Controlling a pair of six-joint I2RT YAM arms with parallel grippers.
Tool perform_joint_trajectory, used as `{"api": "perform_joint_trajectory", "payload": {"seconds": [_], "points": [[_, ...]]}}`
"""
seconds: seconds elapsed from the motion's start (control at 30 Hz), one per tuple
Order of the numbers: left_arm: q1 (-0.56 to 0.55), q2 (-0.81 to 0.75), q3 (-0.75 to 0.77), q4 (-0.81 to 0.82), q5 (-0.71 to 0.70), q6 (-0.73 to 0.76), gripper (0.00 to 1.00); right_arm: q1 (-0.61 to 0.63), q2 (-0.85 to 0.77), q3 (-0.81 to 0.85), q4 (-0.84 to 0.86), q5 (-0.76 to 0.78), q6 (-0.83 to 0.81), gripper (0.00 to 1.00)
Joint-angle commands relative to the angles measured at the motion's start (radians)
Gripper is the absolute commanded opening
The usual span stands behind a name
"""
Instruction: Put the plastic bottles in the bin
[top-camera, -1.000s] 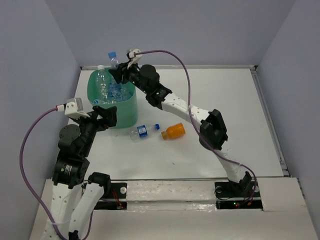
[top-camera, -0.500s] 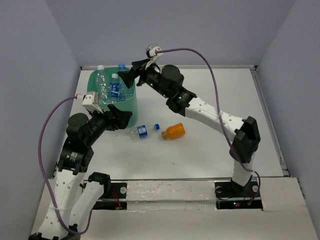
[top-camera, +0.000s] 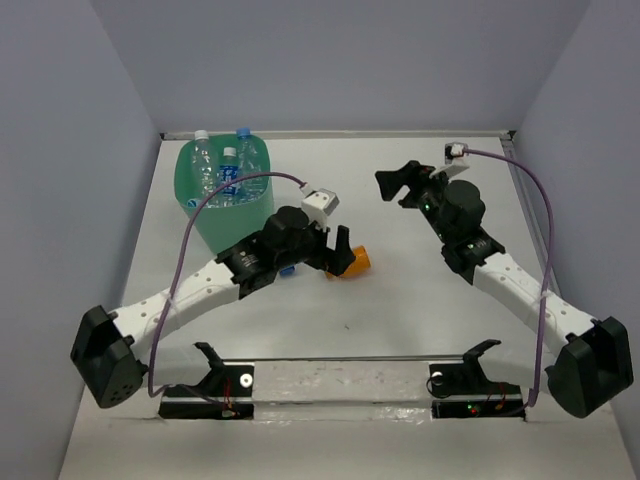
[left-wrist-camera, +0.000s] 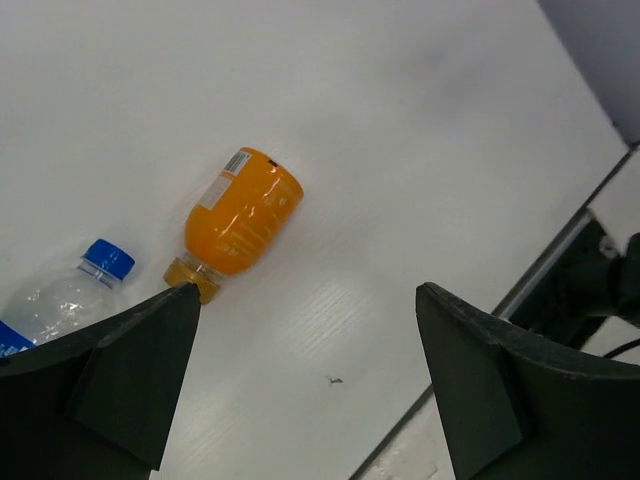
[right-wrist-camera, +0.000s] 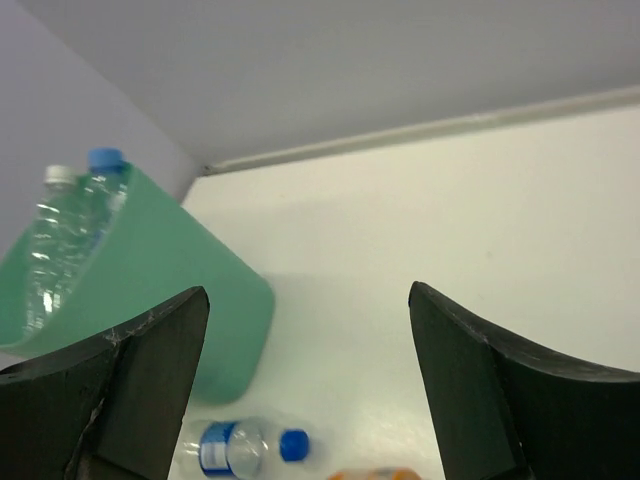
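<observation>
The mint-green bin stands at the back left with several clear plastic bottles upright in it, blue and white caps poking above the rim. An orange bottle lies on the table right of it, partly covered by my left gripper, which hangs open well above. In the left wrist view the orange bottle and a clear blue-capped bottle lie ahead of the open fingers. My right gripper is open and empty, right of the bin, facing the bin and the clear bottle.
The white table ends at a raised rim along the back and right. Grey walls stand behind and at both sides. A small dark speck marks the table near the front rail.
My right gripper opened over the bin, left its bottle there and drew back to the right. The left arm swung out from beside the bin to above the orange bottle.
</observation>
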Motion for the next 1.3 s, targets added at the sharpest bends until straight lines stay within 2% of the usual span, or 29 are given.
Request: {"api": "perform_joint_trajectory", "payload": {"seconds": [0.0, 0.07, 0.1, 0.23, 0.37, 0.53, 0.7, 0.77, 0.87, 0.9, 0.93, 1.07, 1.27], "points": [[-0.098, 0.129, 0.071, 0.129, -0.161, 0.215, 0.99, -0.054, -0.15, -0.117, 0.0, 0.035, 0.087, 0.86], [-0.137, 0.209, 0.085, 0.175, -0.187, 0.249, 0.99, -0.094, -0.201, -0.147, -0.014, 0.013, 0.122, 0.86], [-0.141, 0.238, 0.094, 0.181, -0.19, 0.265, 0.99, -0.148, -0.221, -0.175, -0.017, -0.049, 0.14, 0.86], [-0.141, 0.398, 0.125, 0.215, -0.189, 0.318, 0.99, -0.222, -0.31, -0.233, -0.022, -0.114, 0.188, 0.87], [-0.141, 0.536, 0.203, 0.177, -0.19, 0.341, 0.99, -0.249, -0.358, -0.243, -0.069, -0.123, 0.173, 0.88], [-0.14, 0.64, 0.263, 0.165, -0.25, 0.342, 0.99, -0.258, -0.39, -0.246, -0.077, -0.146, 0.156, 0.89], [-0.137, 0.735, 0.301, 0.139, -0.236, 0.362, 0.99, -0.258, -0.39, -0.249, -0.085, -0.142, 0.145, 0.89], [-0.138, 0.746, 0.29, 0.138, -0.224, 0.352, 0.94, -0.258, -0.392, -0.253, -0.091, -0.128, 0.142, 0.89], [-0.138, 0.733, 0.244, 0.157, -0.23, 0.325, 0.76, -0.258, -0.392, -0.25, -0.115, -0.119, 0.121, 0.9], [-0.138, 0.723, 0.235, 0.158, -0.23, 0.323, 0.76, -0.258, -0.388, -0.247, -0.123, -0.116, 0.114, 0.9], [-0.14, 0.713, 0.226, 0.16, -0.227, 0.32, 0.77, -0.258, -0.385, -0.24, -0.132, -0.116, 0.108, 0.92], [-0.138, 0.647, 0.174, 0.178, -0.199, 0.312, 0.99, -0.258, -0.367, -0.214, -0.172, -0.143, 0.088, 0.97], [-0.138, 0.601, 0.177, 0.183, -0.163, 0.299, 0.99, -0.258, -0.333, -0.201, -0.177, -0.209, 0.091, 0.97]]}}
